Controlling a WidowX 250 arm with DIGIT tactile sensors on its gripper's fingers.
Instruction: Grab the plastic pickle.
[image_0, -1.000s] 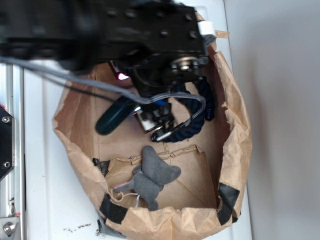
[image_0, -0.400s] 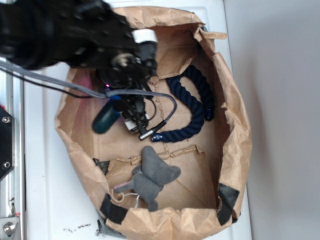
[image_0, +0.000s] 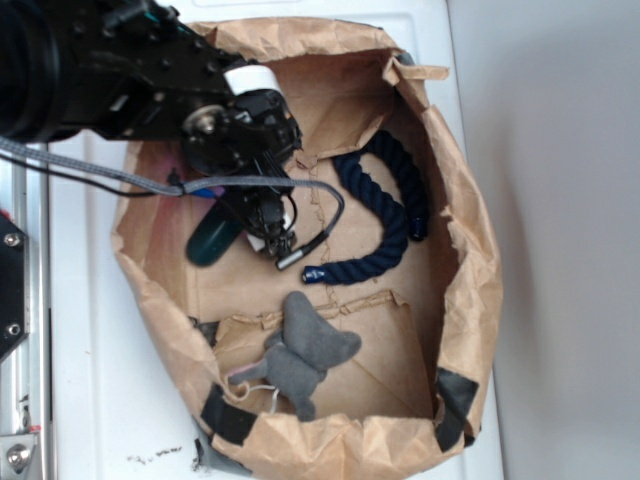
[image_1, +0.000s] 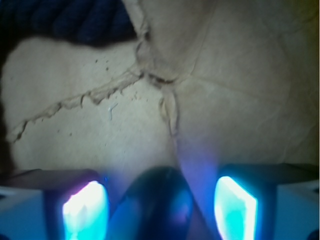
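Note:
The plastic pickle (image_0: 210, 243) is a glossy dark green oblong on the floor of a brown paper bag, at its left side. Its upper right end is hidden under my black arm. My gripper (image_0: 252, 215) hangs over that end. In the wrist view, the pickle's rounded end (image_1: 157, 200) sits between my two glowing pads, with a gap on each side. My gripper (image_1: 160, 212) is open and holds nothing.
The paper bag (image_0: 482, 250) has tall crumpled walls around everything. A dark navy rope (image_0: 388, 215) curves at the right, and shows at the top left of the wrist view (image_1: 75, 20). A grey plush toy (image_0: 305, 352) lies at the front. A cable (image_0: 320, 205) loops off my arm.
My arm has moved left across the bag, uncovering the rope. My gripper now sits over the pickle's end. The pickle, rope and plush have not moved.

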